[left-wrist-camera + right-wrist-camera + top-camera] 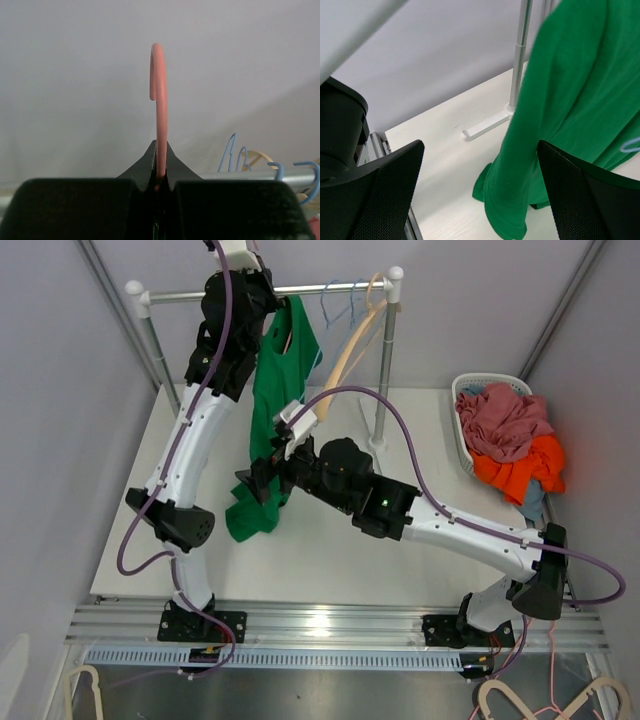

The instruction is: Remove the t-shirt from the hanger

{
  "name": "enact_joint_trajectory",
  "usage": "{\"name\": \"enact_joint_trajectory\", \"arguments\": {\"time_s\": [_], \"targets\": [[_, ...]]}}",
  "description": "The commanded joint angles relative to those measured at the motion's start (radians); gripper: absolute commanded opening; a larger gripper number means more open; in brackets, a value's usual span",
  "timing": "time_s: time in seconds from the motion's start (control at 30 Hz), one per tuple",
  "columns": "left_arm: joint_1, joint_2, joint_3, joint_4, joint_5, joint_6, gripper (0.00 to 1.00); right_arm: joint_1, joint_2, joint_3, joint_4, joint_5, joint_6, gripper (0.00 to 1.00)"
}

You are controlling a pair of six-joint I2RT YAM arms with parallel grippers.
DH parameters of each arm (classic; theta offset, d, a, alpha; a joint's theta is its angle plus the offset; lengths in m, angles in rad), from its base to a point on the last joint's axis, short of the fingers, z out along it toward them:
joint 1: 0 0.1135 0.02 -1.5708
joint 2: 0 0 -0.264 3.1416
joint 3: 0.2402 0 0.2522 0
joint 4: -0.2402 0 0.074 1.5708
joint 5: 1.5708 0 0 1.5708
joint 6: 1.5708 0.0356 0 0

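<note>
Your left hand, clenched on the hook of the pink hanger near the rail, held the green t-shirt hanging lengthwise down to the tabletop. Your right hand, spread wide and grasping nothing, sat nearer the hem, the cloth just ahead of it.

No readable text, labels or numbers anywhere.

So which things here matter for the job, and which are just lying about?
In the job: green t-shirt, pink hanger, left gripper clamping it, open right gripper.
Lying about: basket of clothes, blue hangers, beige hanger.
</note>
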Motion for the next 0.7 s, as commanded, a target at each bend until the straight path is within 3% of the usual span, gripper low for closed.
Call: {"name": "enact_joint_trajectory", "arguments": {"time_s": [0.0, 0.17, 0.27, 0.43, 0.67], "targets": [[0.039, 0.097, -0.002, -0.094, 0.024, 0.001, 0.01, -0.014, 0.031, 0.063, 0.017, 0.039, -0.025, 0.99], [0.063, 0.149, 0.053, -0.111, 0.052, -0.008, 0.01, -0.030, 0.065, 0.092, -0.005, 0.049, -0.026, 0.99], [0.062, 0.093, 0.016, -0.128, 0.056, -0.031, 0.01, -0.031, 0.068, 0.083, -0.002, 0.068, -0.029, 1.00], [0.060, -0.090, -0.224, -0.038, 0.076, -0.075, 0.01, -0.031, 0.048, 0.063, 0.003, 0.073, -0.022, 1.00], [0.016, -0.139, -0.142, -0.168, 0.037, -0.091, 0.00, -0.030, 0.023, 0.051, -0.015, 0.112, -0.036, 1.00]]}}
